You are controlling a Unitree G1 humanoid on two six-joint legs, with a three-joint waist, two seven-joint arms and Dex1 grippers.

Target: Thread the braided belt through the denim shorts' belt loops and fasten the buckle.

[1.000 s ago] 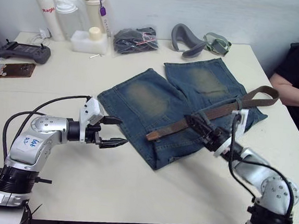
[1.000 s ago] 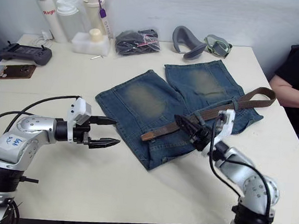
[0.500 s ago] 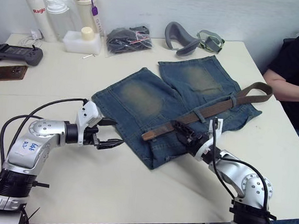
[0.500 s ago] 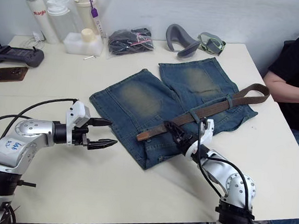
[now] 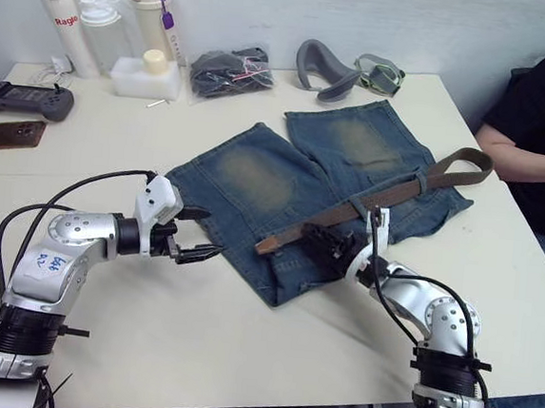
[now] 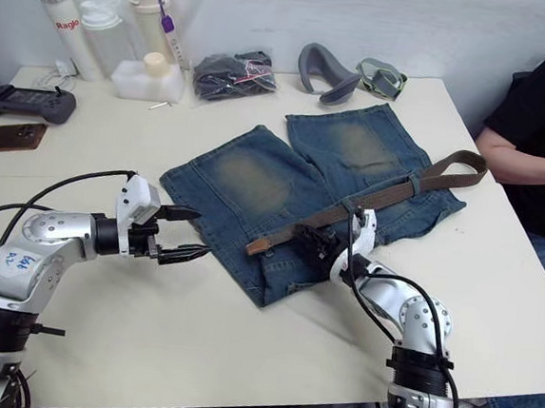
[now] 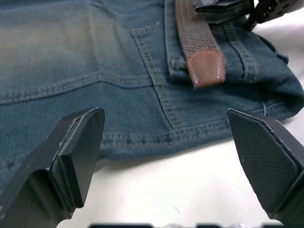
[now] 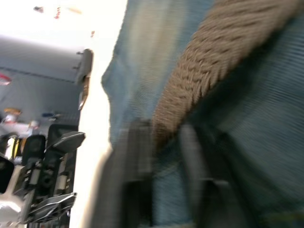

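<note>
The denim shorts [image 5: 256,179] lie flat in the middle of the table, legs pointing away from me. Diagonally across the waistband lies the braided belt [image 5: 388,197], passing under belt loops [image 5: 425,184]. Its tan tip [image 7: 205,66] points left and its far end curls into a loop at the right. The buckle is hidden. My right gripper [image 5: 315,236] is shut on the belt just behind the tip. My left gripper [image 5: 213,233] hovers open at the shorts' left edge, nothing between its fingers [image 7: 78,152].
Bottles [image 5: 59,23] and a white box stand at the back left, beside a controller [image 5: 19,98] and a phone. A dark bundle in a clear bag [image 5: 229,69], a grey headset [image 5: 318,67] and goggles sit at the back. A person's arm [image 5: 520,159] rests at the right edge.
My right gripper has slid left along the belt toward its tip and closed on it. The left gripper has stayed open in about the same place. The camera has shifted.
</note>
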